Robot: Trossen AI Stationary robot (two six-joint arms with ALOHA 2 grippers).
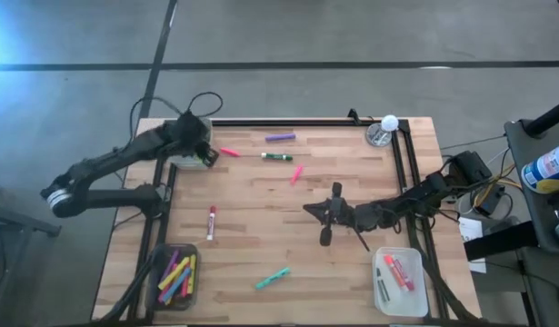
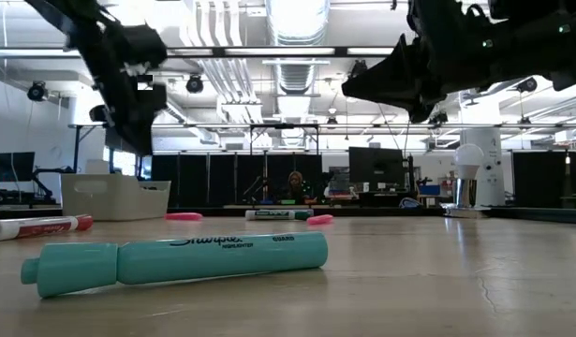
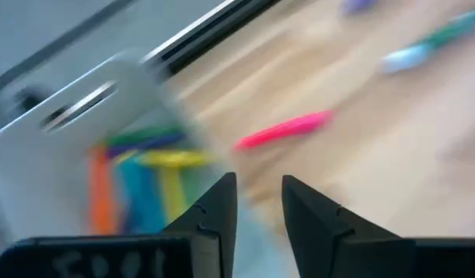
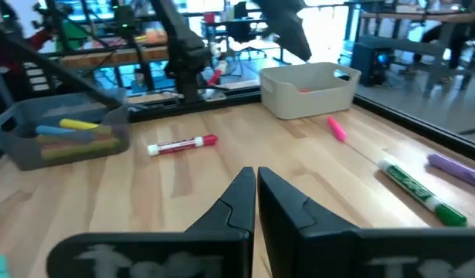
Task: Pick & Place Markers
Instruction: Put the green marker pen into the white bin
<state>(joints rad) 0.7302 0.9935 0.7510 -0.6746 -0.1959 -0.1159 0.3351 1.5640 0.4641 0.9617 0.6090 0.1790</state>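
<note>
Hovering over the white bin (image 1: 190, 156), the left gripper (image 3: 259, 202) stands parted and empty; lift clear before reaching for the pink marker (image 3: 285, 129).

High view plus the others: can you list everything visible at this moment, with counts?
pink markers: 2, pink, far half of the table
purple marker: 1, purple, far edge
green marker: 1, green and white, below the purple one
red marker: 1, red and white, left of centre
teal marker: 1, teal, near edge
white bin: 1, white, far left, markers inside
dark bin: 1, grey, near left, markers inside
clear bin: 1, near right, four markers inside
table: 1, wood
left tool: 1, dark, open, over the white bin
right tool: 1, dark, shut, above the table right of centre
</note>
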